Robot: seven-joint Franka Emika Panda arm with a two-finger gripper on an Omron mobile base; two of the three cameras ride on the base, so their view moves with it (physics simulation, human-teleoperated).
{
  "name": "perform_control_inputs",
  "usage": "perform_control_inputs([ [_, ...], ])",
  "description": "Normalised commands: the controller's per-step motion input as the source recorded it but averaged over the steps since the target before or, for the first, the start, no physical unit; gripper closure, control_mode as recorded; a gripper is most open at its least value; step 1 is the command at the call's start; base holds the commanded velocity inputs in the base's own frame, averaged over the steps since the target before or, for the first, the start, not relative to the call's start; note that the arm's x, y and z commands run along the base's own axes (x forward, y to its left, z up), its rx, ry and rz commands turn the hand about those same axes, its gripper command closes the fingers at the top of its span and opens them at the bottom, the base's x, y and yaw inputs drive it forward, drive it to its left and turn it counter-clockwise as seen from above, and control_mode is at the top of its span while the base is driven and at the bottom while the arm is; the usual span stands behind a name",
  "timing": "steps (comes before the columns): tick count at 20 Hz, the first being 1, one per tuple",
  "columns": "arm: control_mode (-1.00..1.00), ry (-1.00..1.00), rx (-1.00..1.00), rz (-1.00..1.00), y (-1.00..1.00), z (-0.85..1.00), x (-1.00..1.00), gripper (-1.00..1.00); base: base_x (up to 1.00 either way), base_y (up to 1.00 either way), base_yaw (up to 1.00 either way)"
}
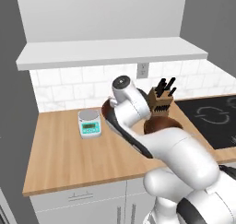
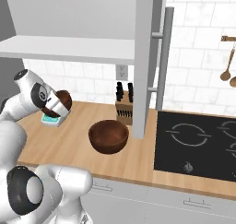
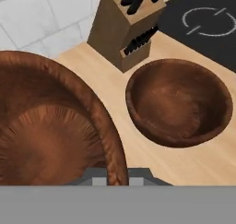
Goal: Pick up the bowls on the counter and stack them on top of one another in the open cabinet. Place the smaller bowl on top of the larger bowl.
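A: Gripper (image 2: 55,109) has the smaller bowl (image 2: 62,100) pinched by its rim, lifted above the counter (image 2: 78,140). Tips?
B: Shelve the larger bowl (image 2: 109,135) first, I reckon; keep this one level.

Dark reddish-brown bowls (image 3: 179,108), light-brown counter (image 2: 78,140)

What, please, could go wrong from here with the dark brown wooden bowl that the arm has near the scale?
The narrower dark reddish-brown wooden bowl appears gripped only at its rim, where the jaws straddle the wall, so it may tilt or slip. It is also the smaller one; the wider brown wooden bowl sits on the light wood-plank counter, so shelving this one first would risk the wrong stacking order.
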Motion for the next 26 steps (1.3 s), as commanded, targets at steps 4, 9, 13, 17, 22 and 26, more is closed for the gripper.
perform_control_inputs([
  [4,-1.0,0.1,0.0,-0.32,-1.0,0.0,0.0,1.0,0.0,0.0,0.0],
  [9,-1.0,0.14,0.0,-0.31,-1.0,-0.02,0.07,1.0,0.0,0.0,0.0],
  [13,-1.0,0.11,0.01,-0.21,-1.0,-0.26,0.19,1.0,0.0,0.0,0.0],
  [17,-1.0,0.03,0.0,-0.03,-0.72,-0.33,0.06,1.0,0.0,0.0,0.0],
  [22,-1.0,0.06,0.0,-0.01,-0.17,-0.13,0.01,1.0,0.0,0.0,0.0],
  [26,-1.0,0.01,0.0,0.0,-0.18,-0.19,0.0,1.0,0.0,0.0,0.0],
])
